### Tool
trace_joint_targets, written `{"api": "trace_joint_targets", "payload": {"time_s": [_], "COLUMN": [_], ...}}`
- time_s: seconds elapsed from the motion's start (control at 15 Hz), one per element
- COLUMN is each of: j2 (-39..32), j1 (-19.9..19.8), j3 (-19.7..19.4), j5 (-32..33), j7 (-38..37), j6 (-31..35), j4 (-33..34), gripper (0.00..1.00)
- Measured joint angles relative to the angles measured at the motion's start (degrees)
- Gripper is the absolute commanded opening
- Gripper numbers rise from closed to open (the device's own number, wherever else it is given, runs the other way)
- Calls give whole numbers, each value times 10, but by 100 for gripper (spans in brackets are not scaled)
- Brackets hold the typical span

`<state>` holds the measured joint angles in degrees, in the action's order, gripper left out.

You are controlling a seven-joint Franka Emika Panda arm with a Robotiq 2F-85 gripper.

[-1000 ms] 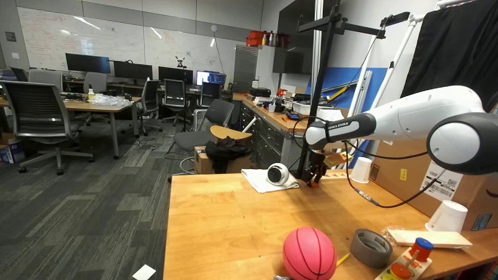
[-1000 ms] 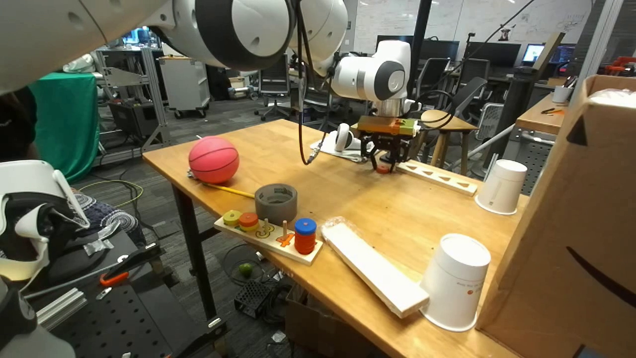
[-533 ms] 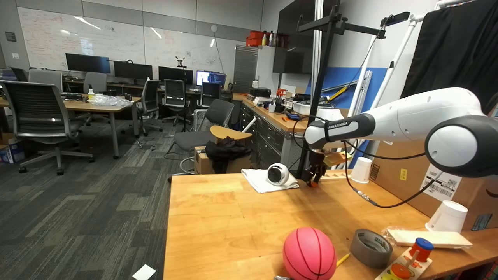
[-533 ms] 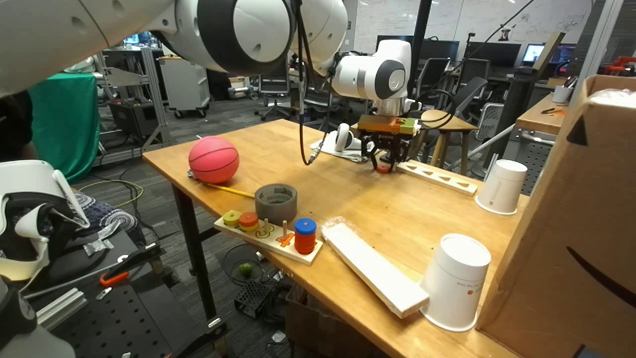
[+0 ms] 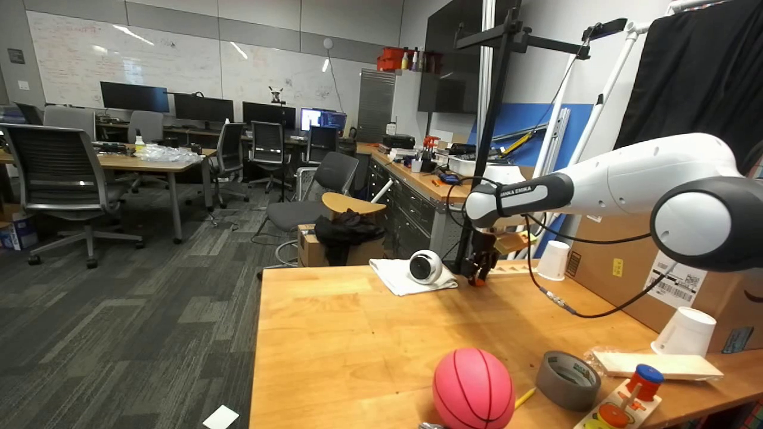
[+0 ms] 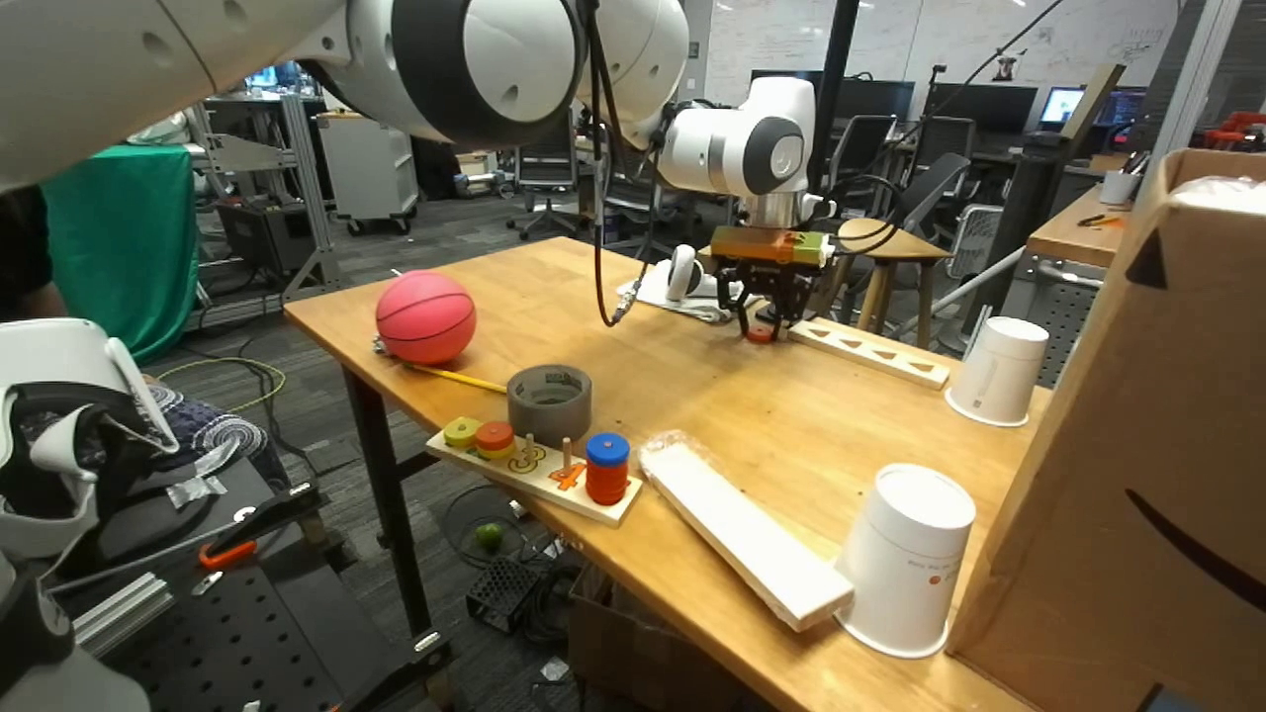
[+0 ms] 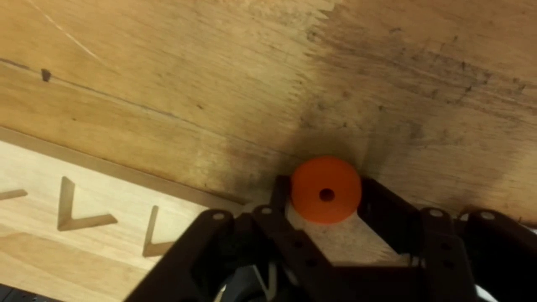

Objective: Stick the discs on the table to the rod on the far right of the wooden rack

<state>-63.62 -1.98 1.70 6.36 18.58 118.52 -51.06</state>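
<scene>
Evidently, I had hold of the orange disc (image 7: 326, 180)

Wrist view: my gripper (image 7: 325, 195) was clenched on the orange disc, dark fingertips (image 7: 377, 201) against either side of it, its small centre hole facing up at me. Whether the disc rested on the table (image 6: 692, 376) or hung just clear of it, I could not tell. A light wooden strip (image 7: 42, 167) with triangular cut-outs lay just beside us.

Position: in both exterior views my arm (image 5: 650, 173) reached out to the far edge of the table, jaws pointing down. A white cloth (image 5: 393, 277) lay near, a white round object (image 5: 425, 267) with a dark front upon it.

Rack: the wooden rack (image 6: 539, 480) sat at the table's near edge in an exterior view, well apart from my gripper. Its right-hand end bore a stack of red pieces (image 6: 606, 485) with a blue disc (image 6: 607, 450) on top. Two short pegs (image 6: 568, 453) stood between that stack and an orange piece (image 6: 497, 433) set over yellow; a yellow piece (image 6: 461, 432) took the left end.

Surroundings: a grey roll of tape (image 6: 544, 420) stood just behind the rack, a pink ball (image 6: 425, 318) beyond its left end, a long pale block (image 6: 742, 539) partly in clear wrap off its right. Two upturned white cups (image 6: 908, 554) stood by a cardboard box (image 6: 1118, 445).
</scene>
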Motion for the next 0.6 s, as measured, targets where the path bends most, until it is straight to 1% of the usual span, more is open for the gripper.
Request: {"api": "trace_joint_targets", "payload": {"time_s": [0.33, 0.6], "j2": [16, 43], "j1": [2, 17], "j3": [0, 0], "j5": [1, 3], "j7": [0, 0], "j6": [2, 21], "j4": [-14, -39], "gripper": [26, 27]}}
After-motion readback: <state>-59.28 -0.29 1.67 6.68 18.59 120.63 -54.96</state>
